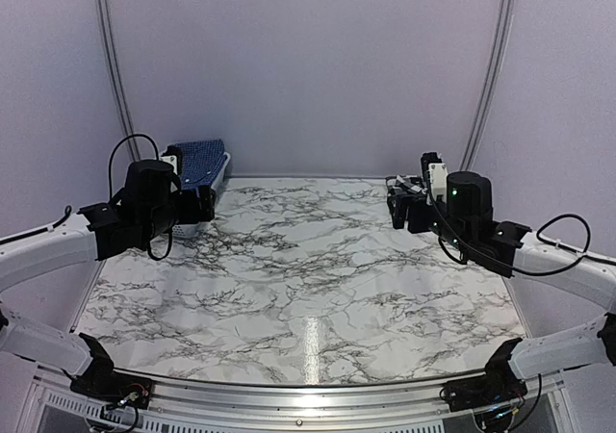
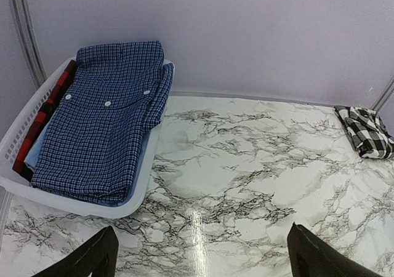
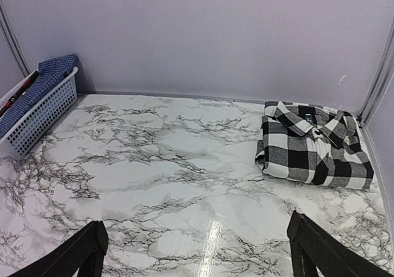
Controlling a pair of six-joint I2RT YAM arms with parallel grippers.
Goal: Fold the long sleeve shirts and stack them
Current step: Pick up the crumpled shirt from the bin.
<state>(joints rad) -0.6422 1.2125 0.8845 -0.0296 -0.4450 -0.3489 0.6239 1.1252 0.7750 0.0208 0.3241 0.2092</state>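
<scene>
You'll find the dark blue checked shirt [image 2: 101, 123] at about 10 o'clock, folded flat with white buttons showing, lying on top inside the white basket [image 2: 18, 135] with one folded edge drooping over the basket's right rim. The black-and-white plaid shirt [image 3: 311, 144] lies at about 2 o'clock. It is folded into a rectangle, collar uppermost, flat on the marble table [image 3: 184, 166] by the far right corner.
</scene>
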